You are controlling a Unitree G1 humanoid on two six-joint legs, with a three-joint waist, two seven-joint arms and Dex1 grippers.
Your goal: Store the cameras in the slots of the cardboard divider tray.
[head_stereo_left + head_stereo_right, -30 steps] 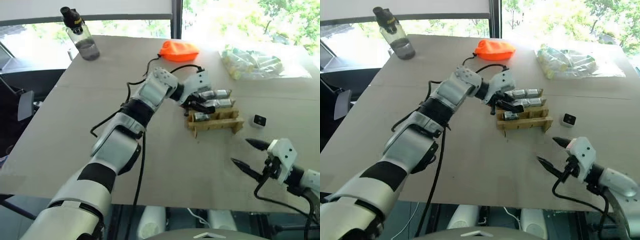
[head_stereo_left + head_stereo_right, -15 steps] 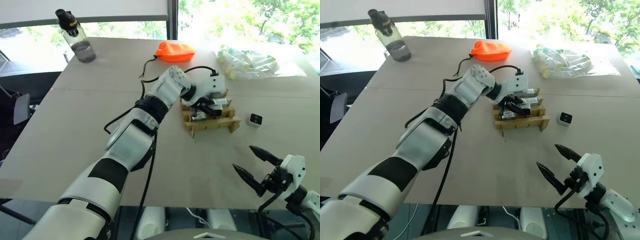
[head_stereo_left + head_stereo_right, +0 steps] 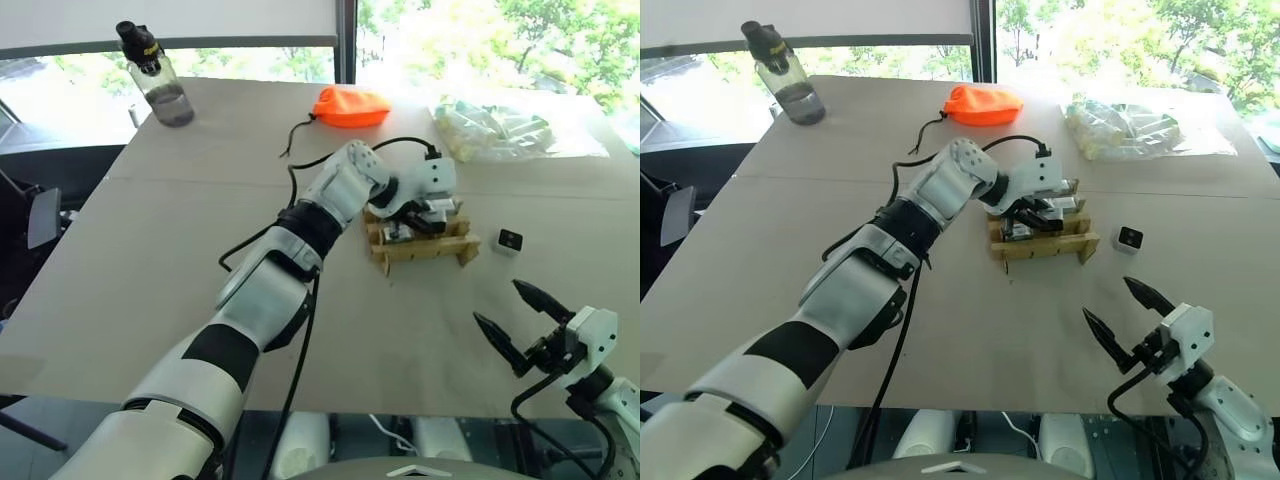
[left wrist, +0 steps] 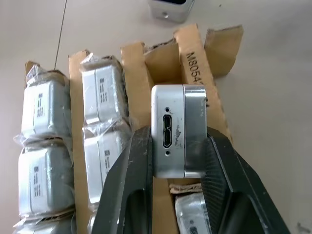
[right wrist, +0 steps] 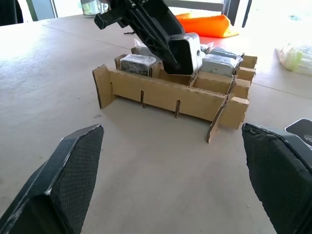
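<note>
the table (image 3: 150, 260) is a wide plain beige board, and it stands before big windows with bright green trees outside. at its far side there are a clear water bottle (image 3: 160, 78) with a dark cap, an orange pouch (image 3: 352, 104) and a clear plastic bag (image 3: 510, 130) with pale things inside; what they are i cannot make out.

the cardboard tray (image 3: 420, 238) sits near the middle of the table. the left gripper (image 4: 178, 165) is over it, and its two black fingers are clamped on a silver camera (image 4: 178, 131), one finger on each flat side. the camera's face with the small port looks back along the fingers. just past the fingertips is the cardboard of the tray. whether the camera already touches it, i cannot tell. the slots beside the jaws hold several cameras wrapped in clear film (image 4: 46, 141). some of them are cut off at the picture's edge.

from the head views the left wrist hides most of the tray, so the filled slots are hard to count there. one more camera (image 3: 510, 240) lies alone on the table, just beside the tray's end.

the right gripper (image 3: 520, 320) is at the near edge of the table, well apart from the tray. its jaws are wide apart with nothing between them. they point toward the tray's front wall (image 5: 170, 95).
</note>
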